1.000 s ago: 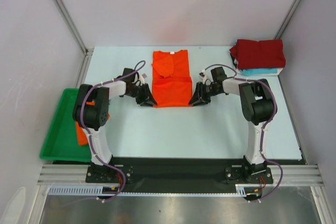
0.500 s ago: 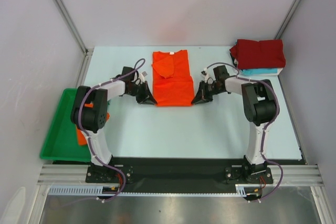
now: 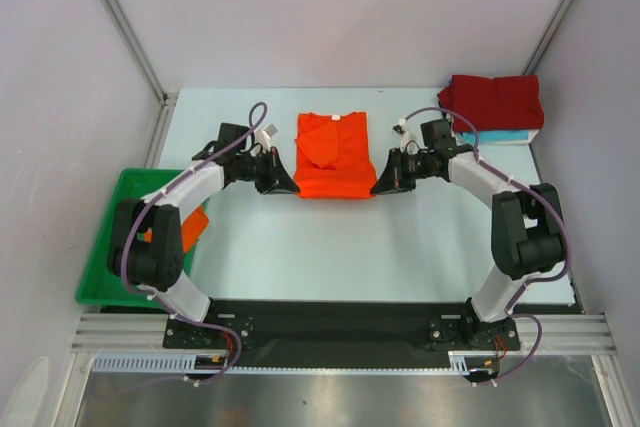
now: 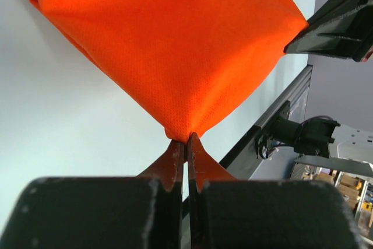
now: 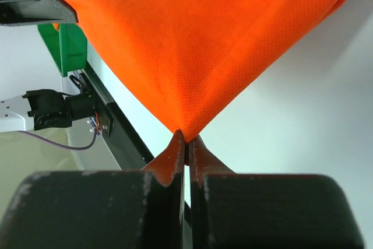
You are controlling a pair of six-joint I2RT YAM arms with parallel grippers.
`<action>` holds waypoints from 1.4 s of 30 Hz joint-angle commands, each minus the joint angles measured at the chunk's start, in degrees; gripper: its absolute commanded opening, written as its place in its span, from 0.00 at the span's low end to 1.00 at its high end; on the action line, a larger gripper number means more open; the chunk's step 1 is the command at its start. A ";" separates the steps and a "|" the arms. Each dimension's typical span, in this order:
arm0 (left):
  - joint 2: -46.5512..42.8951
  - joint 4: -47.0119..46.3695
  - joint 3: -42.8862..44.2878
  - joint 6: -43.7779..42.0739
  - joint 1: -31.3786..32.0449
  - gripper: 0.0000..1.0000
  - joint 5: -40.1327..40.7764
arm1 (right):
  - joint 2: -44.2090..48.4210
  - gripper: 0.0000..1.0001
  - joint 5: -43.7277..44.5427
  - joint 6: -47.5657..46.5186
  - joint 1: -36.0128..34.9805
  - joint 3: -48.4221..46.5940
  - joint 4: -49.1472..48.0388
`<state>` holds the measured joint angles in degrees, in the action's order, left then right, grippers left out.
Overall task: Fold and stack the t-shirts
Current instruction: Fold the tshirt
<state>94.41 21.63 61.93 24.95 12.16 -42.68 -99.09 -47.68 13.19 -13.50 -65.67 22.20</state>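
The orange t-shirt (image 3: pixel 333 155) lies only partly on the table (image 3: pixel 400 247), its lower edge held up by both claws, in the middle and a little toward the top of the top view. It looks folded over on itself.

The left claw (image 4: pixel 186 143) is pinched tight on the shirt's lower left corner. Its two fingers press together with only a bit of cloth between them. The right claw (image 5: pixel 187 139) is pinched the same way on the lower right corner. The cloth spreads away from both claws in a smooth, pulled sheet.

In the upper right of the top view, a dark red t-shirt (image 3: pixel 495 102) sits folded on top of a turquoise t-shirt (image 3: pixel 500 136). At the left edge, a green tray (image 3: pixel 110 247) holds a second orange t-shirt (image 3: pixel 192 227), partly hidden by the left arm (image 3: pixel 185 192).
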 commanded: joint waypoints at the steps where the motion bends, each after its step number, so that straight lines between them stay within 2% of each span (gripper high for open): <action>1: -5.20 -0.01 -1.72 -0.60 1.28 0.01 -1.71 | 4.34 0.00 -0.05 -1.41 0.14 0.45 1.71; 9: -5.56 -1.06 -1.99 -1.13 1.11 0.00 0.57 | 3.73 0.00 1.63 -0.97 0.40 -1.04 -0.22; 12: -2.23 -2.20 -0.15 -2.00 0.41 0.01 1.80 | 0.84 0.00 2.41 -1.15 0.49 -3.67 -1.89; 15: 2.52 -3.08 5.20 -3.32 -0.03 0.00 3.38 | -3.47 0.00 3.12 -1.68 0.66 -7.88 -2.77; 23: 17.98 -2.82 27.69 -6.75 -1.79 0.00 6.72 | -19.19 0.00 4.00 -2.20 1.02 -28.26 -4.35; 25: 24.31 -3.52 32.79 -6.93 -2.06 0.00 7.78 | -25.60 0.00 4.26 -2.20 1.10 -36.43 -4.88; 29: 36.35 -5.19 49.90 -8.07 -1.88 0.01 12.24 | -38.17 0.02 4.61 -2.29 1.63 -52.60 -6.81; 30: 38.72 -5.63 52.82 -8.86 -1.62 0.10 13.83 | -41.15 0.08 4.96 -1.34 1.81 -55.50 -7.51; 31: 43.27 -6.85 55.55 -9.13 -1.53 0.27 15.85 | -45.71 0.24 5.66 -0.63 1.98 -60.75 -8.56; 33: 46.64 -8.26 62.59 -10.87 -1.01 0.60 21.11 | -49.43 0.43 7.24 1.39 2.60 -64.39 -11.64; 34: 47.70 -8.79 64.26 -11.84 -0.65 0.64 23.32 | -50.40 0.50 8.73 2.10 2.69 -65.10 -12.69; 35: 48.32 -8.71 66.80 -12.64 -0.13 0.68 25.78 | -50.76 0.62 9.01 2.28 2.86 -65.11 -13.75; 36: 47.63 -8.53 67.26 -14.21 0.66 0.71 29.89 | -50.16 0.65 9.18 1.49 3.04 -64.59 -13.58; 39: 41.75 -8.27 64.03 -15.28 1.54 0.74 31.78 | -44.10 0.73 9.10 -0.62 3.47 -59.41 -11.39; 42: 34.21 -7.39 58.58 -15.37 1.99 0.74 30.12 | -39.09 0.73 7.61 -1.50 4.18 -54.67 -8.75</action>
<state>141.05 15.68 122.48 12.29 12.88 -14.63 -147.39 -39.38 13.28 -9.96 -122.43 12.80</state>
